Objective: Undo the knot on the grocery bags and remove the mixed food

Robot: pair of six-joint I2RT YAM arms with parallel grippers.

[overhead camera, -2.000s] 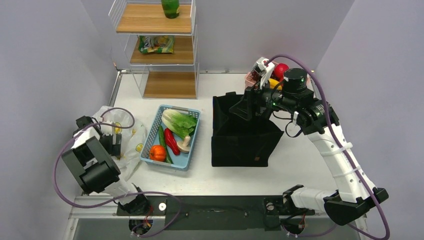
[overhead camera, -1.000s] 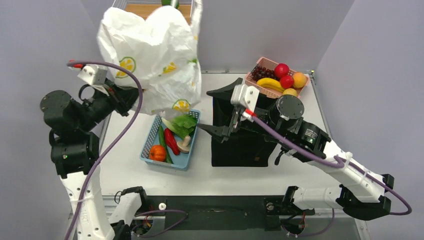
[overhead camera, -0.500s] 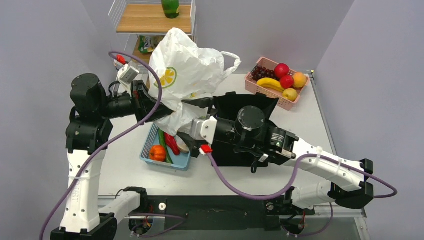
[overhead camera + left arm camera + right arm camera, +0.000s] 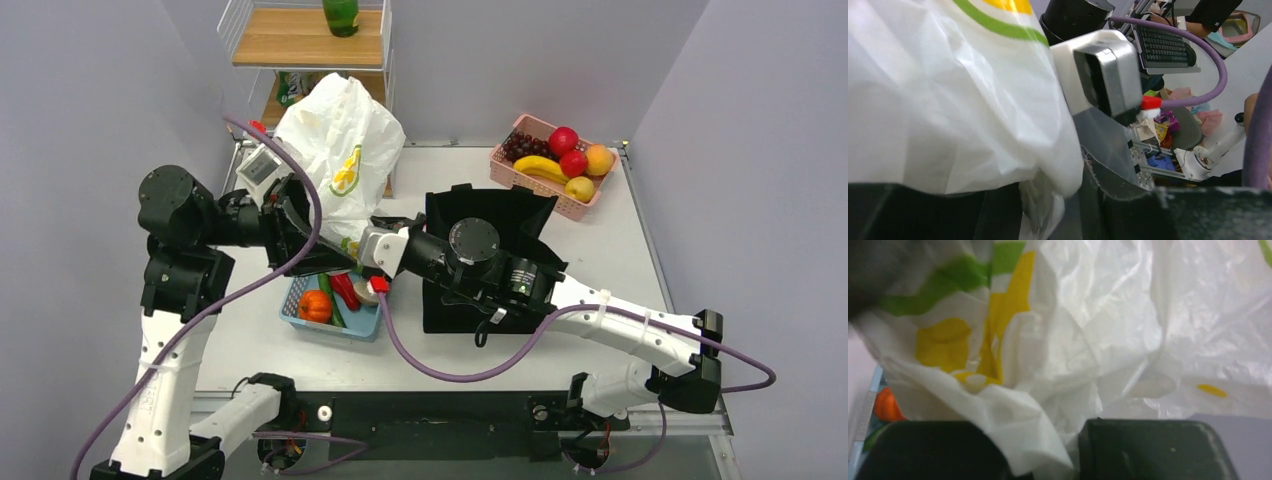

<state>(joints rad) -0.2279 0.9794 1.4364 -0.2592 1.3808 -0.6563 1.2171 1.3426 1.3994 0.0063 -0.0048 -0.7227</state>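
The grocery bag (image 4: 340,150) hangs left of the tote (image 4: 500,205), above the vegetable basket (image 4: 330,327), which stands on the table (image 4: 600,250) just left of the tote. Behind the tote, the fruit basket (image 4: 525,180) sits to its right and the shelf rack (image 4: 290,45) to its left. Bag and tote seem apart.

Bare table (image 4: 330,358) at lower centre and right edge, black tote (image 4: 500,205) filling the middle, right arm (image 4: 600,315) across it, blue tray (image 4: 345,330) left beneath hanging grocery bag (image 4: 340,140), pink basket (image 4: 515,172) upper right.

- We can read no lettering on the grocery bag (image 4: 335,125); its print is only citrus slices
- Faint marks may sit on the left arm (image 4: 158,375), too small for us to read
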